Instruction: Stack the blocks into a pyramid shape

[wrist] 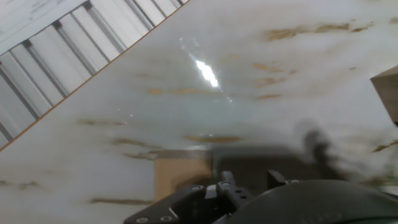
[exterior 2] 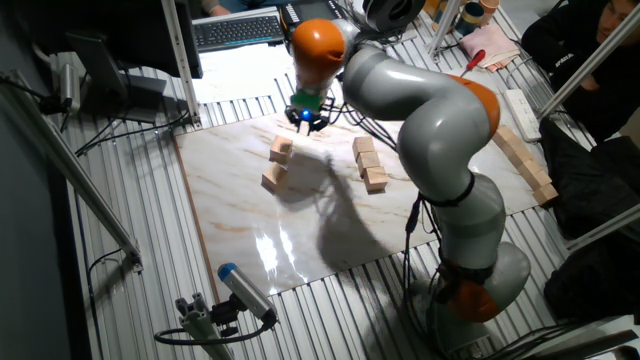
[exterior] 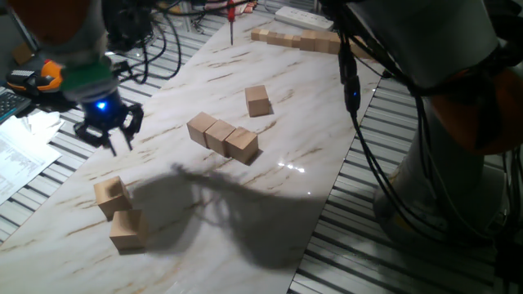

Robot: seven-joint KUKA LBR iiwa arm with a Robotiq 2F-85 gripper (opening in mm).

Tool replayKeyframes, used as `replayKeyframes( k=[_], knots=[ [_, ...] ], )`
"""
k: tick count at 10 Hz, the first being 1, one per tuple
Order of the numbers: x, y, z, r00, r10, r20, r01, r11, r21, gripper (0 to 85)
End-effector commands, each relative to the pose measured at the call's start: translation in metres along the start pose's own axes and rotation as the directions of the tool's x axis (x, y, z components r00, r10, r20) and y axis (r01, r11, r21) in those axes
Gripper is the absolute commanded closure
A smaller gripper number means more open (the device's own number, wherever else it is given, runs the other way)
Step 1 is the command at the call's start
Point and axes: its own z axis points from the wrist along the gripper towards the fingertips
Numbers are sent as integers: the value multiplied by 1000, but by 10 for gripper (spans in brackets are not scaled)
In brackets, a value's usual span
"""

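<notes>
Fingers [exterior: 114, 135] on the gripper [exterior: 109, 133] look spread apart with nothing between them, hanging in the air above the marble board [exterior: 294, 188] close to one long edge.

Six blocks are on the board. Three sit touching in a short diagonal row [exterior: 222, 137] around the middle of the board. A fourth block [exterior: 258, 101] sits alone, near that row but apart from it, on the side toward the far end. Two more sit toward the near end, below the gripper: one block [exterior: 111, 196] and another [exterior: 127, 229], corners about touching.

Other fixed view shows the same layout: row of three [exterior 2: 370, 164] on one side, the pair [exterior 2: 279, 163] on the other, gripper [exterior 2: 306, 122] over the board edge just beyond the pair.

Hand view is blurred; part of one tan block [wrist: 181, 177] shows right under the gripper body, a sliver of another [wrist: 389, 93] at the right edge of frame.

Long joined strip of tan cubes [exterior: 298, 39] lies at the far corner of the board, well apart from the loose ones.
</notes>
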Motion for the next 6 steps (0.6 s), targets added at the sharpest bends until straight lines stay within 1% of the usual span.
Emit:
replayKeyframes(
  k=[1, 2, 3, 4, 5, 6],
  knots=[
    [12, 15, 3, 1000, 5, 4, -5, 1000, 2, 510],
    [13, 16, 4, 1000, 9, 5, -9, 1000, 2, 510],
    [13, 16, 4, 1000, 9, 11, -9, 1000, 9, 510],
    [13, 16, 4, 1000, 15, 19, -15, 1000, 13, 340],
    [13, 16, 4, 999, 30, 22, -31, 999, 12, 340],
    [13, 16, 4, 1000, 0, 16, 0, 1000, -16, 340]
  ],
)
